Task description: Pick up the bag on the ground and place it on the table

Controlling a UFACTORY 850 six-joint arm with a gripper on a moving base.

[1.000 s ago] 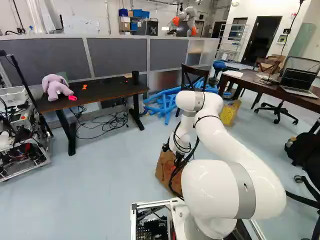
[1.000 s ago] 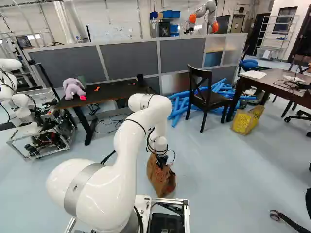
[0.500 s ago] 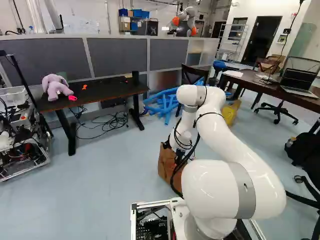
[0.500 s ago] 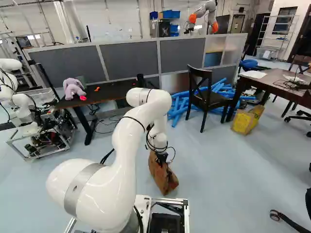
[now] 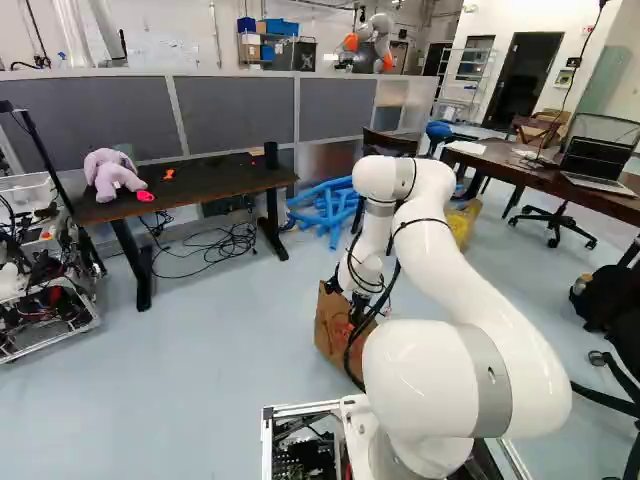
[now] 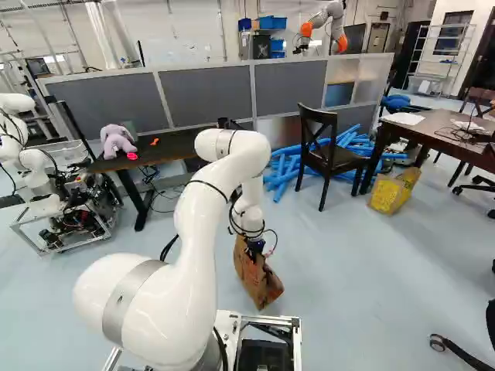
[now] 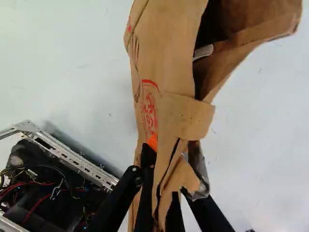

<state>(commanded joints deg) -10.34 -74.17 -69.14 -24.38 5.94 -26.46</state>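
Observation:
At the arm's end, my gripper points down at the top of a brown paper bag. The same bag hangs or stands tilted beside the base; whether its bottom touches the floor I cannot tell. In the wrist view the gripper is shut on the bag's upper edge, with folded paper pinched between its two fingers. The bag gapes open ahead of them, red print on its side. A black table stands beyond, bearing a purple plush toy and small pink and orange items.
Cables lie under the black table. Blue tubes, a dark chair and a yellow bag are farther ahead. A brown table stands to the right, and another robot at the left of the right base view.
My arm has risen somewhat, its upper bend moving up in both base views. The bag has moved up slightly with the gripper and tilted. The base has stayed put.

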